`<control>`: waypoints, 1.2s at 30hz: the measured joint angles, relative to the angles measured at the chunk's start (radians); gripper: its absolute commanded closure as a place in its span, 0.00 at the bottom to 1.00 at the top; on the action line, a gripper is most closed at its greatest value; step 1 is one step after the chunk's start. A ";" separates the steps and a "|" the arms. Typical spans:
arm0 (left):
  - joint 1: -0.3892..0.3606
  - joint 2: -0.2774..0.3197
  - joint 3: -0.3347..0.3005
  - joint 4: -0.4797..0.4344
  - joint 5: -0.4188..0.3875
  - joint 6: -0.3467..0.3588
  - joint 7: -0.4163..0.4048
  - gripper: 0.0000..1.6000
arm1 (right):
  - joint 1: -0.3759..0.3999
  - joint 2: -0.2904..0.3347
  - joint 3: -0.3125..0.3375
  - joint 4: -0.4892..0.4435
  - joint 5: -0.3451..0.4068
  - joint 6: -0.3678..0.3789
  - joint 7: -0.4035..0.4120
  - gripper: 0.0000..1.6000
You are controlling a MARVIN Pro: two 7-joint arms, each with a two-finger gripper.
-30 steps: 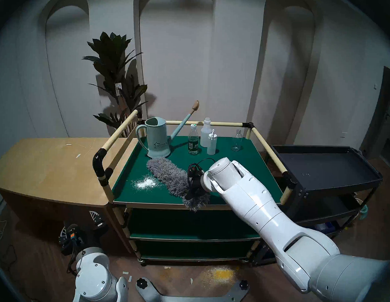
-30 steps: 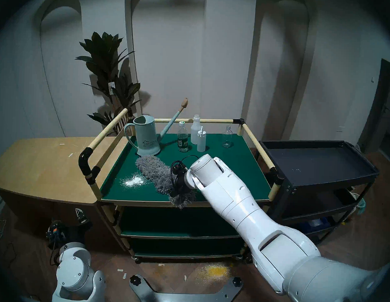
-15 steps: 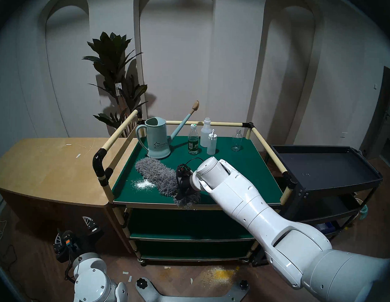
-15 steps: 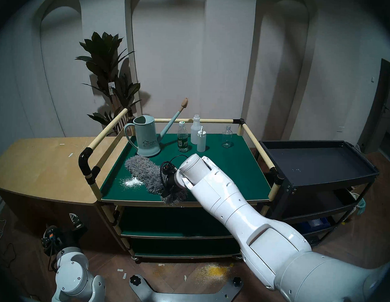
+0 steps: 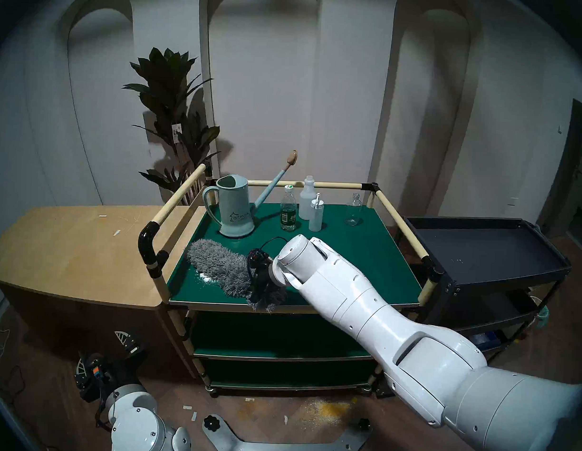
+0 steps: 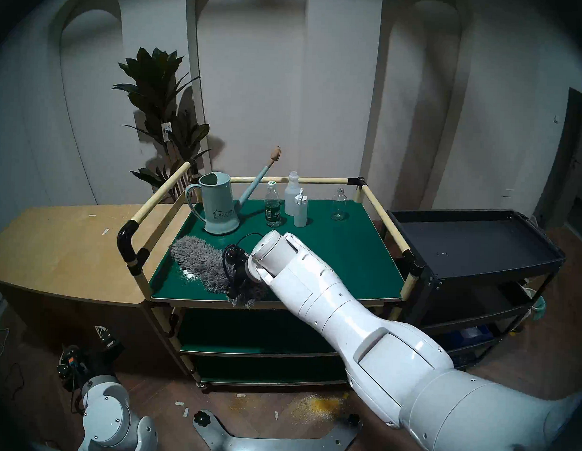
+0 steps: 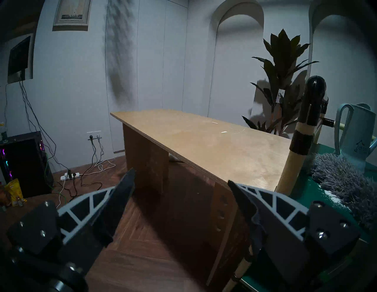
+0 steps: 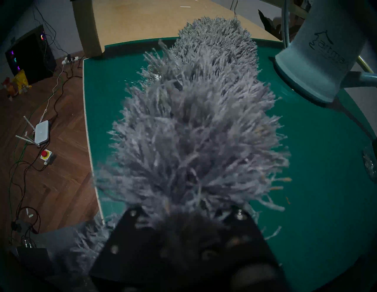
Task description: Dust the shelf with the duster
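The right gripper (image 5: 259, 283) is clamped on the duster (image 5: 220, 267) near its handle end, its fingers buried in the strands in the wrist view. The duster lies across the front-left part of the shelf (image 5: 348, 252), on its top board, with its tip near the left rail and its tail hanging just over the front edge. It covers most of the white powder (image 5: 205, 277); only a thin crescent shows at its near side. The left gripper (image 7: 181, 183) hangs low beside the cabinet (image 7: 214, 142), jaws spread and holding nothing.

Risks, as I judge them: the duster tip is just beside the watering can (image 5: 235, 206), so a sweep angled toward the back could nudge it, and the bottles (image 5: 288, 208) behind it would tip easily (tall, narrow, light). Swept to the left, the tip could catch the rail post (image 5: 156, 275). Pushed too fast, the powder would scatter over the board or spill onto the floor instead of clinging to the strands. The grip sits in soft pile, so the duster might twist in the jaws under drag.

The duster is a shaggy grey oblong of chenille strands, pliant and tapered. The board is flat, smooth, dark green; the rails are cream tubes with glossy black joints. The can is smooth pale blue-green plastic or metal, I cannot tell which.
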 measured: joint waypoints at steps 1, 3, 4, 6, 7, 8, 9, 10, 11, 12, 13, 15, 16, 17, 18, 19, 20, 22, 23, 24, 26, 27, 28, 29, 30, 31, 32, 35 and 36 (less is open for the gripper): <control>0.002 0.001 0.003 0.000 -0.001 -0.004 0.005 0.00 | 0.002 0.000 -0.005 0.000 -0.002 -0.001 0.005 1.00; 0.008 0.004 0.012 0.001 -0.004 -0.016 0.019 0.00 | 0.009 0.003 -0.019 -0.002 -0.010 -0.003 0.022 1.00; 0.009 0.005 0.014 0.002 -0.005 -0.019 0.022 0.00 | 0.011 0.005 -0.023 -0.003 -0.011 -0.004 0.028 1.00; 0.012 0.008 0.021 0.004 -0.006 -0.028 0.031 0.00 | 0.015 0.011 -0.033 -0.008 -0.015 -0.005 0.045 1.00; 0.014 0.011 0.025 0.006 -0.006 -0.034 0.036 0.00 | 0.018 0.016 -0.040 -0.013 -0.017 -0.006 0.058 1.00; 0.015 0.012 0.027 0.006 -0.006 -0.037 0.039 0.00 | 0.019 0.020 -0.045 -0.018 -0.018 -0.006 0.067 1.00; 0.016 0.013 0.030 0.007 -0.006 -0.041 0.042 0.00 | 0.021 0.024 -0.050 -0.023 -0.019 -0.006 0.076 1.00; 0.018 0.015 0.033 0.008 -0.006 -0.045 0.046 0.00 | 0.022 0.029 -0.056 -0.031 -0.020 -0.006 0.088 1.00; 0.019 0.017 0.037 0.009 -0.006 -0.049 0.050 0.00 | 0.023 0.037 -0.065 -0.043 -0.023 -0.005 0.103 1.00; 0.021 0.019 0.040 0.010 -0.006 -0.054 0.053 0.00 | 0.024 0.045 -0.074 -0.054 -0.025 -0.005 0.116 1.00; 0.023 0.021 0.043 0.010 -0.005 -0.058 0.056 0.00 | 0.024 0.052 -0.081 -0.063 -0.027 -0.005 0.129 1.00; 0.028 0.027 0.052 0.012 -0.005 -0.068 0.065 0.00 | 0.026 0.072 -0.097 -0.089 -0.033 -0.005 0.161 1.00; 0.029 0.029 0.055 0.012 -0.005 -0.071 0.068 0.00 | 0.027 0.078 -0.102 -0.097 -0.034 -0.005 0.171 1.00; 0.032 0.032 0.059 0.013 -0.005 -0.074 0.072 0.00 | 0.027 0.086 -0.108 -0.107 -0.036 -0.006 0.184 1.00; 0.034 0.035 0.063 0.014 -0.005 -0.079 0.077 0.00 | 0.028 0.096 -0.114 -0.119 -0.038 -0.006 0.199 1.00; 0.037 0.039 0.069 0.015 -0.005 -0.085 0.082 0.00 | 0.028 0.109 -0.120 -0.133 -0.039 -0.006 0.216 1.00; 0.039 0.041 0.072 0.016 -0.006 -0.088 0.085 0.00 | 0.028 0.115 -0.123 -0.142 -0.040 -0.006 0.225 1.00; 0.043 0.048 0.081 0.019 -0.006 -0.097 0.095 0.00 | 0.028 0.136 -0.133 -0.166 -0.042 -0.006 0.253 1.00; 0.046 0.052 0.086 0.020 -0.006 -0.101 0.100 0.00 | 0.028 0.147 -0.138 -0.179 -0.043 -0.006 0.268 1.00; 0.047 0.055 0.089 0.021 -0.007 -0.104 0.103 0.00 | 0.028 0.154 -0.141 -0.187 -0.044 -0.006 0.277 1.00; 0.049 0.061 0.096 0.023 -0.007 -0.110 0.110 0.00 | 0.027 0.171 -0.149 -0.204 -0.047 -0.006 0.302 1.00; 0.051 0.066 0.102 0.024 -0.007 -0.115 0.116 0.00 | 0.024 0.184 -0.157 -0.215 -0.050 -0.006 0.323 1.00; 0.054 0.074 0.111 0.027 -0.008 -0.122 0.126 0.00 | 0.017 0.208 -0.169 -0.231 -0.057 -0.005 0.358 1.00; 0.055 0.078 0.115 0.028 -0.008 -0.125 0.130 0.00 | 0.014 0.218 -0.173 -0.238 -0.060 -0.005 0.373 1.00; 0.055 0.082 0.119 0.029 -0.009 -0.128 0.134 0.00 | 0.012 0.228 -0.177 -0.245 -0.063 -0.005 0.387 1.00; 0.057 0.089 0.127 0.030 -0.009 -0.134 0.142 0.00 | 0.007 0.247 -0.185 -0.259 -0.069 -0.004 0.413 1.00; 0.057 0.091 0.129 0.031 -0.010 -0.135 0.144 0.00 | 0.005 0.253 -0.186 -0.263 -0.071 -0.004 0.421 1.00; 0.059 0.109 0.146 0.036 -0.011 -0.147 0.161 0.00 | -0.006 0.295 -0.200 -0.299 -0.086 -0.006 0.481 1.00; 0.059 0.112 0.150 0.037 -0.011 -0.149 0.165 0.00 | -0.009 0.304 -0.203 -0.308 -0.090 -0.007 0.494 1.00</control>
